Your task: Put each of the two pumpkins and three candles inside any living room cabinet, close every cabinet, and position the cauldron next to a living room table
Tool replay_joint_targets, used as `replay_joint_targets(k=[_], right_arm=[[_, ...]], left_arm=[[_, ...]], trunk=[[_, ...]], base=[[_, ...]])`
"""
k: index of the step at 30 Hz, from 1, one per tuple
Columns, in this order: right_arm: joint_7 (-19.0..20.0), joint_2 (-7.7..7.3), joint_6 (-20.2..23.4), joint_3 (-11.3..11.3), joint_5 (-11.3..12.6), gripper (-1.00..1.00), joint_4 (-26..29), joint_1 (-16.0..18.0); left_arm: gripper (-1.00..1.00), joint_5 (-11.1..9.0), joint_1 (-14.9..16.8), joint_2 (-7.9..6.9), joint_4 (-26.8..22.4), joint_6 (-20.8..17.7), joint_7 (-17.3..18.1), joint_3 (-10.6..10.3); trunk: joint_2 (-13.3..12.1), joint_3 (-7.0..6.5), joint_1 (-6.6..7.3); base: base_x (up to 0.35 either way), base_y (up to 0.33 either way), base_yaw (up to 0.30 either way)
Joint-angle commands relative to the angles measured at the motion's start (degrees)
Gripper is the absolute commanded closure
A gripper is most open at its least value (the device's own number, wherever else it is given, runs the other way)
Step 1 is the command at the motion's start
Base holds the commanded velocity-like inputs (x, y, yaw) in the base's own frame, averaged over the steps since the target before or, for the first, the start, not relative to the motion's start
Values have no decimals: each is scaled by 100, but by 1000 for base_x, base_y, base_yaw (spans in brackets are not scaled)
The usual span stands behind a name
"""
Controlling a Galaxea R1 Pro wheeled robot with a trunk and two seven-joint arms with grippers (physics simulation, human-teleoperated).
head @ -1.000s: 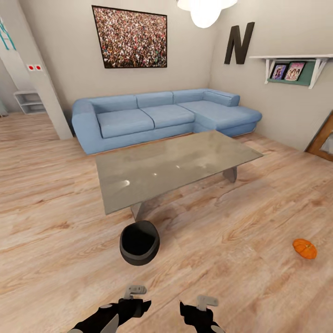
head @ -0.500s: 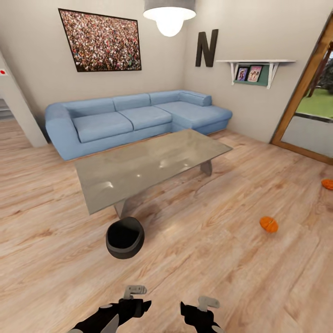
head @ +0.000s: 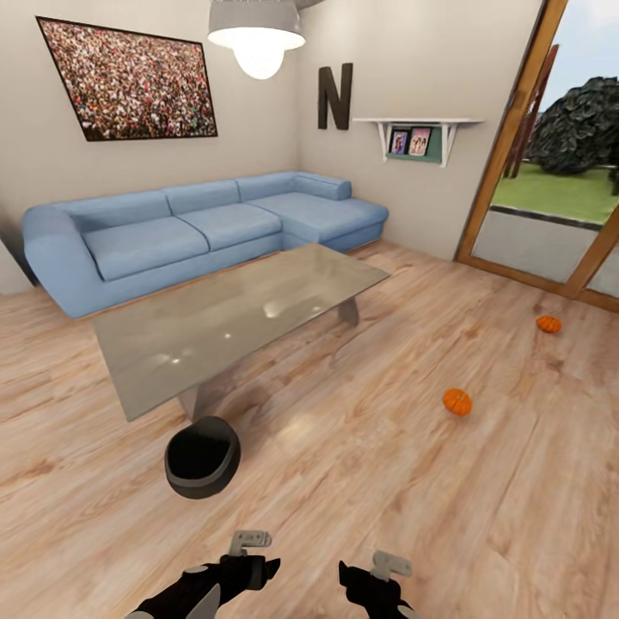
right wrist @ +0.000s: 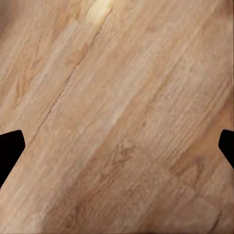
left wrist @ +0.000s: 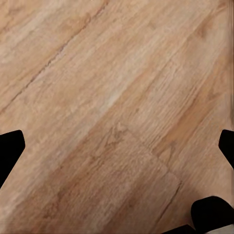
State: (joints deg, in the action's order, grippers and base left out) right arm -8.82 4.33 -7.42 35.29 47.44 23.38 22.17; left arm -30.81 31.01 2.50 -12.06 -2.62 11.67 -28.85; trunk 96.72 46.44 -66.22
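Observation:
The black cauldron (head: 202,457) stands on the wood floor just off the near corner of the glass-topped table (head: 232,322). Two orange pumpkins lie on the floor to the right: one (head: 457,401) nearer me, the other (head: 548,323) farther off by the glass door. My left gripper (head: 258,569) and right gripper (head: 354,578) are held low at the bottom of the head view, both open and empty. In the wrist views, the left gripper (left wrist: 117,146) and right gripper (right wrist: 117,146) face bare floorboards. The candles and the cabinet are out of view.
A blue corner sofa (head: 189,232) stands against the back wall behind the table. A wood-framed glass door (head: 550,180) to the garden is at the right. A wall shelf (head: 417,129) and a ceiling lamp (head: 256,39) hang higher up. Open floor stretches between me and the pumpkins.
The camera has turned right, so the whole picture slid left. The second pumpkin and the glass door came into view. Both arms keep the same pose.

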Motion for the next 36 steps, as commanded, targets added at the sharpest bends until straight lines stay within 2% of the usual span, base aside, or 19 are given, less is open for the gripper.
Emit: replay_joint_targets(k=[1, 5, 13, 16, 30, 36], right_arm=[[-29, -2, -31, 49, 131, -100, -1, 6], [-31, -2, -31, 49, 257, -100, -2, 6], [-36, -2, -40, 49, 290, -100, -9, 6], [-43, -2, -176, 49, 296, -100, -29, 6], [-41, -2, -242, 55, 293, -100, -45, 6], [-48, -2, -244, 57, 287, -100, -4, 6]], left_arm=[[-100, -48, 2, -2, -6, -28, 10, -15], [-100, -55, 2, 3, -5, -28, 10, -22], [-100, -49, 2, 4, -3, -28, 3, -23], [-100, -48, 2, 4, -6, -26, 2, -24], [-100, -46, 2, -21, -4, -13, 3, -22], [-100, -24, 2, -45, -6, -2, 10, -30]], trunk=[[-40, -17, 23], [-200, -100, 111], [-521, -265, 287], [-641, -327, 353], [-641, -365, 353], [-641, -377, 353]], base=[[0, 0, -280], [0, 0, -280], [0, 0, -280], [0, 0, -280], [2, 0, -280], [230, -22, -181]])
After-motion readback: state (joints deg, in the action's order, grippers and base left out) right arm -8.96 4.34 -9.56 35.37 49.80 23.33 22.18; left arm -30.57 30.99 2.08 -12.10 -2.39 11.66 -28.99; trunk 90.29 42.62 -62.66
